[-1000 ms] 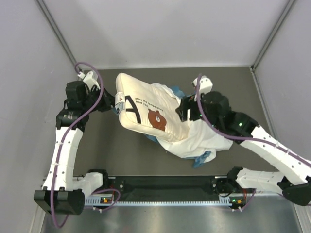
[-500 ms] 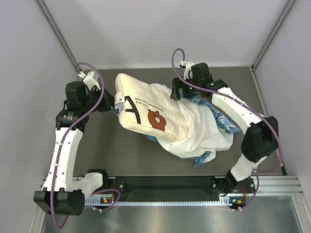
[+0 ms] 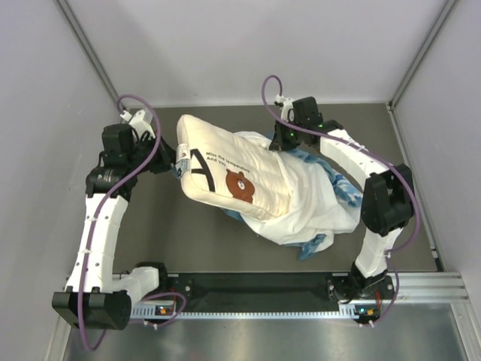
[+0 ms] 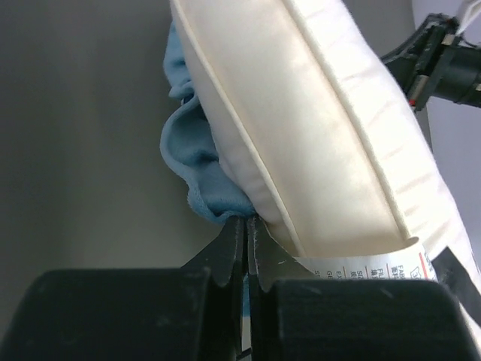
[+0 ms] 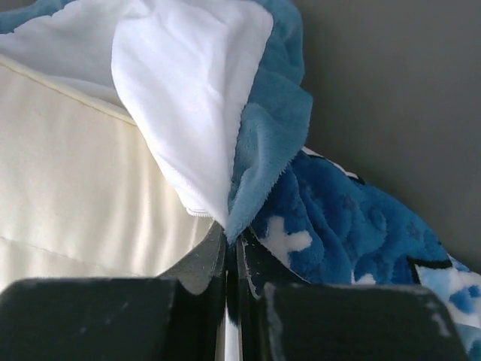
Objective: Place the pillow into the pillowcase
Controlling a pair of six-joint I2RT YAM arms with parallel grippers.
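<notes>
The cream pillow [image 3: 225,169] is held slanted, its left end well above the table, its bear logo and printed text facing up. Its right part sits inside the pillowcase [image 3: 319,207], whose white inside is turned outward, with blue patterned fabric bunched behind it. My left gripper [image 3: 174,161] is at the pillow's left end. In the left wrist view that gripper [image 4: 246,226] is shut on the pillowcase's blue ruffled edge [image 4: 192,162], just under the pillow [image 4: 316,128]. My right gripper [image 3: 279,143] is at the pillow's far side. In the right wrist view the gripper [image 5: 231,233] is shut on the pillowcase's white-and-blue edge [image 5: 203,105], beside the pillow [image 5: 68,203].
Grey walls close in the dark table [image 3: 165,226] on the left, back and right. A black rail [image 3: 255,289] with both arm bases runs along the near edge. The right arm's wrist [image 4: 443,64] shows at the top right of the left wrist view.
The right arm has swung from the pillow's right side to its far edge, and its jaws have closed on the pillowcase's edge there. The left arm has held still.
</notes>
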